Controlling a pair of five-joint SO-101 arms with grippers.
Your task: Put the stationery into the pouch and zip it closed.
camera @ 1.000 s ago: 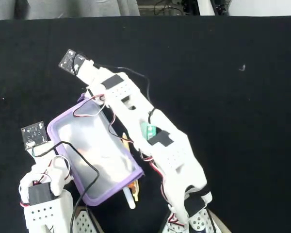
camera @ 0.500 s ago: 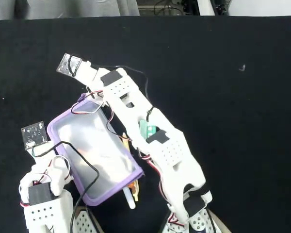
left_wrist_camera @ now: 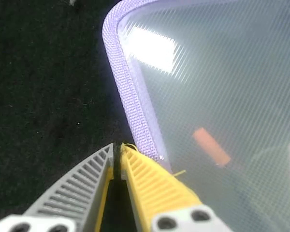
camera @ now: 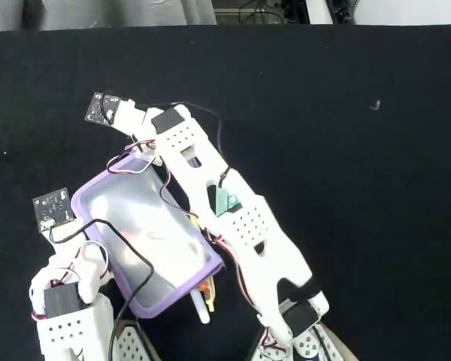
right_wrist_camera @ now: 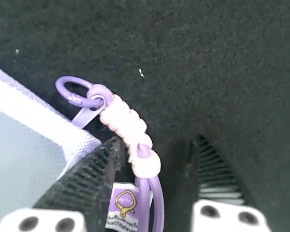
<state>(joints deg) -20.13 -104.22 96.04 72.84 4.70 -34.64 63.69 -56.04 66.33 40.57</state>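
The translucent pouch [camera: 146, 237] with a purple border lies at the near left of the black table. A white pen [camera: 201, 308] and an orange one [camera: 208, 292] stick out of its near end. Through the pouch wall [left_wrist_camera: 222, 87] an orange item [left_wrist_camera: 210, 146] shows inside. My left gripper [left_wrist_camera: 120, 147] is shut, its tips pinching the purple edge [left_wrist_camera: 130, 106]. My right gripper [right_wrist_camera: 157, 154] is open at the pouch's far corner [right_wrist_camera: 63, 130]. The zip pull, a pink braided cord [right_wrist_camera: 130, 130] on a purple ring [right_wrist_camera: 72, 91], lies between its fingers, close to one finger [right_wrist_camera: 94, 166].
The right arm [camera: 225, 210] stretches from the near edge across the pouch's right side. The left arm [camera: 64, 308] sits at the near left corner, its cable [camera: 131, 252] draped over the pouch. Bare black cloth [camera: 346, 150] covers the right and far parts of the table.
The right arm's wrist has swung a little to the left at the pouch's far corner, and that corner has shifted slightly left with it. The left arm has kept still.
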